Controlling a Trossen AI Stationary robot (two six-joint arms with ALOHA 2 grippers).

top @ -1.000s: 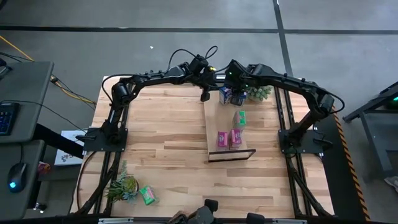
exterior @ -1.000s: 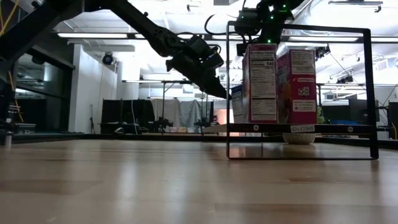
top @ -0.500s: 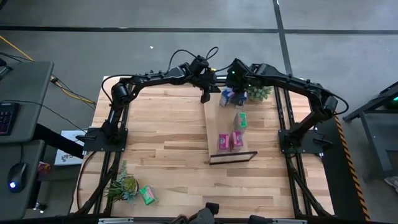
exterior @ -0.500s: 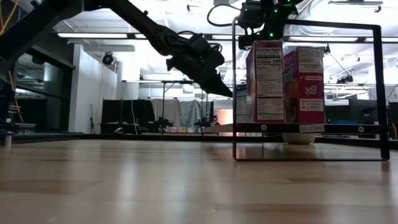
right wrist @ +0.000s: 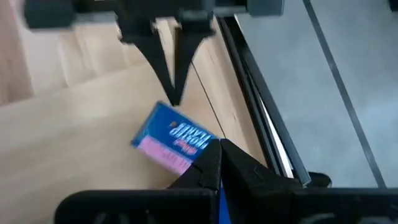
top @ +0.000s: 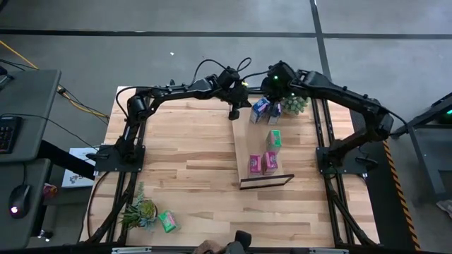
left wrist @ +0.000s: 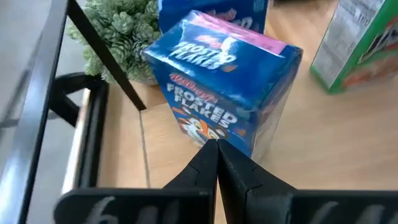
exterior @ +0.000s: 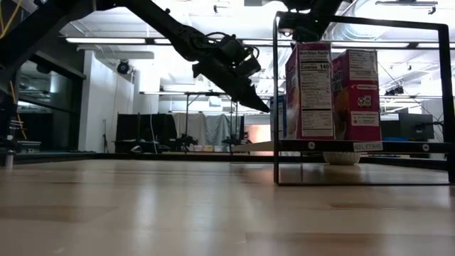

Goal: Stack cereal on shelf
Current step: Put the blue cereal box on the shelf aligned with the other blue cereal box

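- Progress is judged as well advanced: five of the six cereal boxes are seen on the shelf [top: 244, 141], a light plank with a black wire frame at its near end.
- Two pink boxes [top: 261, 163] are stood side by side near that frame; in the low view they are upright on the board.
- One green box [top: 273, 138] is stood alone near the middle of the plank.
- Two blue boxes [top: 265, 109] are placed at the far end, just beside a small potted plant [top: 295, 105]; the nearer one is turned askew to the plank's edge in the left wrist view, so straightening is probably what is in hand.
- The left gripper [top: 233, 111] is held at the far left corner of the shelf, fingers pinched together on nothing, its tips just beside the blue box [left wrist: 227, 93].
- The right gripper [right wrist: 219, 163] is poised above the blue boxes, fingers likewise closed and empty.
- Left to do: a second green box [top: 168, 222] is lying on the tabletop [top: 183, 162] near the front left corner, beside another plant [top: 139, 211], well apart from the shelf.
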